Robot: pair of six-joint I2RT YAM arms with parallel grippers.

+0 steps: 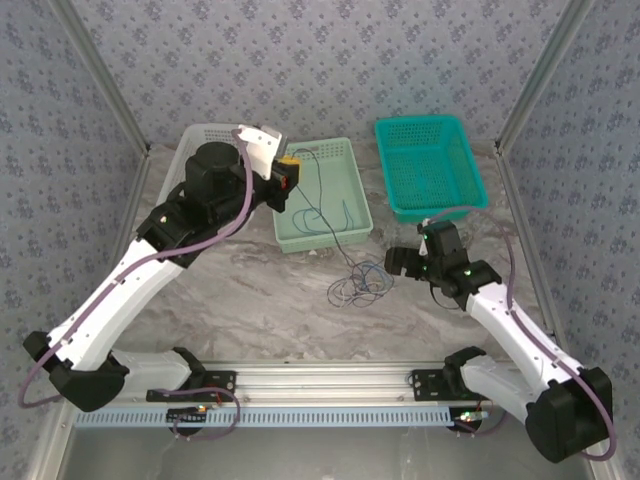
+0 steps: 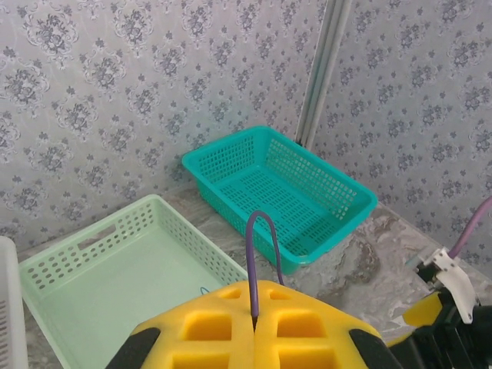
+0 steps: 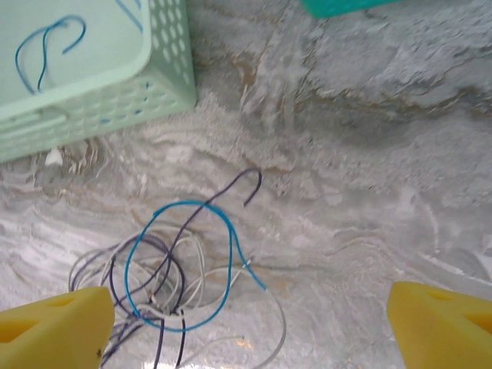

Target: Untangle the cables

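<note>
I find the left jaws shut, pinching a thin purple cable (image 2: pixel 260 231) that arches up from between the pads. The right jaws stand wide, holding nothing. Between them, nearer their left pad, a loose tangle (image 3: pixel 165 288) of purple, blue and white cables lies on the worktop (image 3: pixel 369 192), with a blue loop (image 3: pixel 231 246) uppermost.
</note>
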